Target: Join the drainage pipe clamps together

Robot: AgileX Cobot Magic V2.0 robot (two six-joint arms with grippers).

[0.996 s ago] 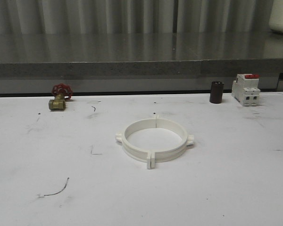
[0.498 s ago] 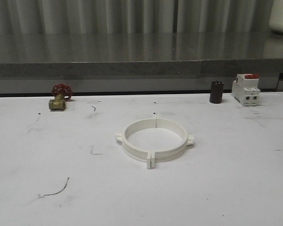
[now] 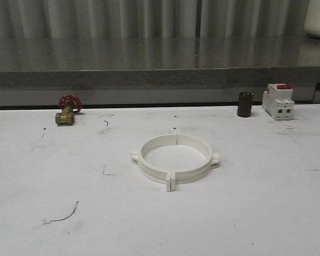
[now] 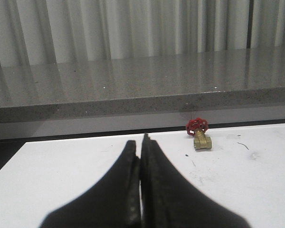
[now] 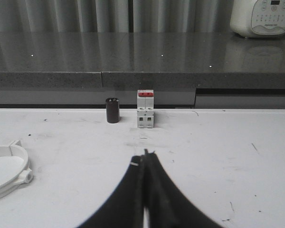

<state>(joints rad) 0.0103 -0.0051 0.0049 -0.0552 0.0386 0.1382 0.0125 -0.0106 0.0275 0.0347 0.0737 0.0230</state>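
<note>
The two white drainage pipe clamps (image 3: 174, 158) lie flat at the table's middle, joined into one full ring, with end tabs meeting at the front and back and a small lug on each side. Part of that ring (image 5: 9, 168) appears in the right wrist view, off to one side of the fingers. My left gripper (image 4: 141, 148) is shut with nothing in it, above bare table near the left edge. My right gripper (image 5: 145, 156) is also shut and empty, over bare table, apart from the ring.
A brass valve with a red handwheel (image 3: 67, 110) sits at the back left. A dark cylinder (image 3: 245, 104) and a white breaker with red switch (image 3: 278, 101) stand at the back right. A grey ledge (image 3: 160, 74) runs behind the white table (image 3: 256, 213).
</note>
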